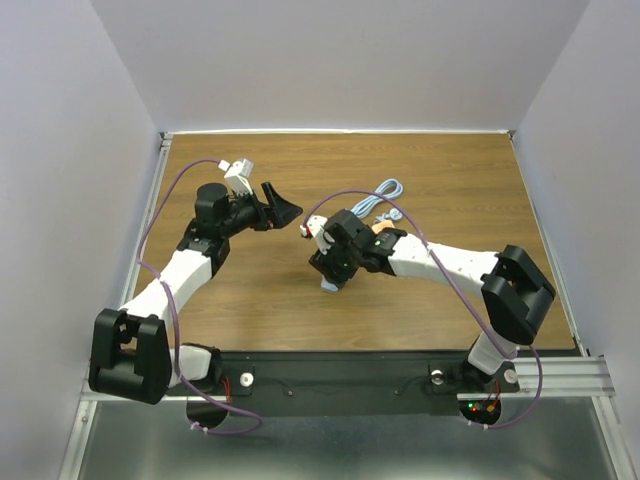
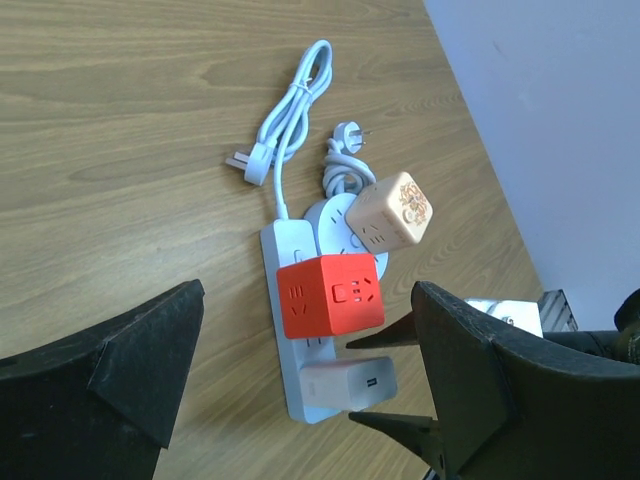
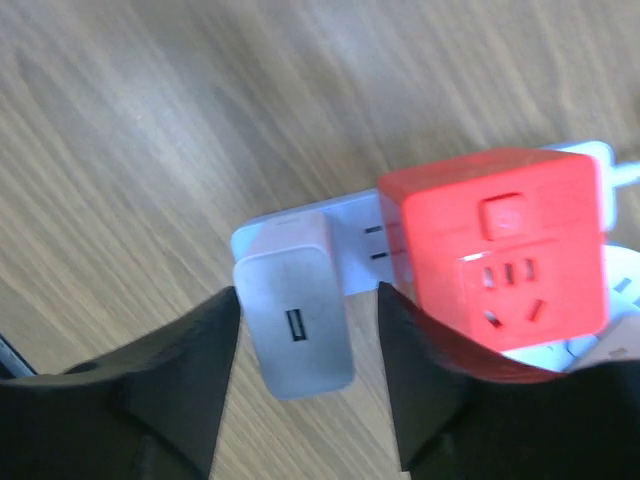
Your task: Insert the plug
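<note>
As my right gripper (image 3: pixel 308 300) loosely brackets the USB charger (image 3: pixel 295 325) on the power strip's (image 3: pixel 362 232) end, I judge only final seating remains.

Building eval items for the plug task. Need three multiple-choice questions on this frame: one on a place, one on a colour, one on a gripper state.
1. Where on the strip does the charger sit?
A. At one end, beside the red cube
B. Between two cubes
C. Off it, on the table

2. What colour is the cube next to the charger?
A. Blue
B. Red
C. Green

3. How is the left gripper?
A. Shut on a cable
B. Shut on a cube
C. Open, holding nothing

Answers:
1 A: the right wrist view shows the charger on the strip's end, with the red cube next to it.
2 B: both wrist views show it red.
3 C: its fingers stand wide apart and grip nothing.
</note>
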Available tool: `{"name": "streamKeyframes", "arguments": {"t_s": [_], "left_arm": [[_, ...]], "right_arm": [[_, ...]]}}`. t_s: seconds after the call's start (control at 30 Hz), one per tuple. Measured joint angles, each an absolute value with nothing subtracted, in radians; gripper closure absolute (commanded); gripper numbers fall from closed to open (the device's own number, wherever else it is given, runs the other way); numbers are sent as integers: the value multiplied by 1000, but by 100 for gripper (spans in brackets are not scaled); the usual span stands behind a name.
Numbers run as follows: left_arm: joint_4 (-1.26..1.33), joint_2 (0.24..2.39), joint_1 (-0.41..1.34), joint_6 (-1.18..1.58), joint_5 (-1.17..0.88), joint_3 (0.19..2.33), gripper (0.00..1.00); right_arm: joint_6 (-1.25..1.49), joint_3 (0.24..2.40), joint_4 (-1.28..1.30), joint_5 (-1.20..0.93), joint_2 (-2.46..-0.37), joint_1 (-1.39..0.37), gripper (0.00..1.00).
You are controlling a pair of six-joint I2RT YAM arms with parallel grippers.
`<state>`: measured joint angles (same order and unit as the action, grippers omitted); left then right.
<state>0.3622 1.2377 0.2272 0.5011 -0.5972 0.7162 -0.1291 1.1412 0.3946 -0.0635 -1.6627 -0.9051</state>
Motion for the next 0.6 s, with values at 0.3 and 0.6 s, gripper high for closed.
{"name": "streamKeyframes", "arguments": {"t_s": [0.3, 0.6], "left_arm": [[268, 1209, 227, 462, -532, 804, 2], [144, 1164, 227, 419, -384, 910, 2]], "right_arm": [[-89, 1198, 367, 52, -1561, -916, 0], [48, 1068, 154, 263, -1383, -752, 0]]}}
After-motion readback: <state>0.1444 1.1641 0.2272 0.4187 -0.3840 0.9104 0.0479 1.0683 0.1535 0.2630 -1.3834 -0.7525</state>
